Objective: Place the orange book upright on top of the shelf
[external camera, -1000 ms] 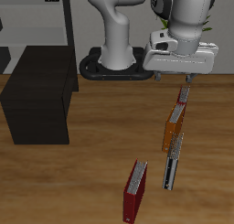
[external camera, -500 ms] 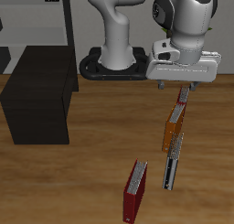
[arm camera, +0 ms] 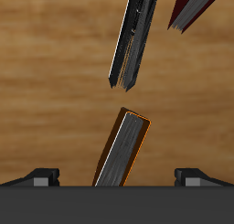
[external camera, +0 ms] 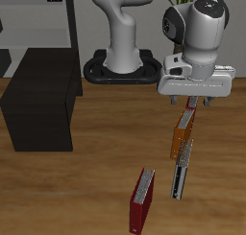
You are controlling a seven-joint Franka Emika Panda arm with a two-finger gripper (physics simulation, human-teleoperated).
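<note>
The orange book (external camera: 182,136) stands on its edge on the wooden table, in a row between a dark red book (external camera: 191,105) farther back and a black-and-grey book (external camera: 181,175) nearer the front edge. My gripper (external camera: 192,103) hangs open just above the orange book's back end, touching nothing. In the wrist view the orange book (arm camera: 123,151) lies between my two fingertips (arm camera: 41,176), with the gripper (arm camera: 117,176) empty. The shelf (external camera: 43,100) is a low black box across the table, its flat top bare.
Another dark red book (external camera: 142,201) stands near the table's front edge. A grey open-frame shelving unit (external camera: 43,18) stands behind the black shelf. The robot's base (external camera: 120,66) is at the back. The wrist view also shows the black-and-grey book (arm camera: 134,36) and a dark red book (arm camera: 194,8).
My gripper has come down and slightly toward the table's front, closing in over the row of books. The books have not moved.
</note>
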